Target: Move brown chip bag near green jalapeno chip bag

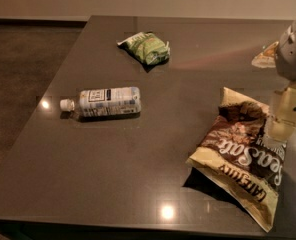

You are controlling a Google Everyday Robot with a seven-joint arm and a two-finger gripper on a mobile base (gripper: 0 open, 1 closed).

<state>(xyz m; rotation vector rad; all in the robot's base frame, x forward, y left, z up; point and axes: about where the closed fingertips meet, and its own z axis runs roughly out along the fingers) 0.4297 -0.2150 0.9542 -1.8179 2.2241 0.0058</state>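
The brown chip bag (240,156) lies flat at the table's front right, dark brown with tan edges and white "Sea Salt" lettering. The green jalapeno chip bag (145,47) lies at the far middle of the table, well apart from it. My gripper (283,116) hangs at the right edge of the view, over the brown bag's right upper part, a pale block under the rounded grey arm housing (294,49).
A clear plastic bottle (104,102) with a white label lies on its side at the left middle. My gripper's other finger, small and pale tan, is at the far right, partly behind the arm. The dark table (113,174) ends at the left and front edges.
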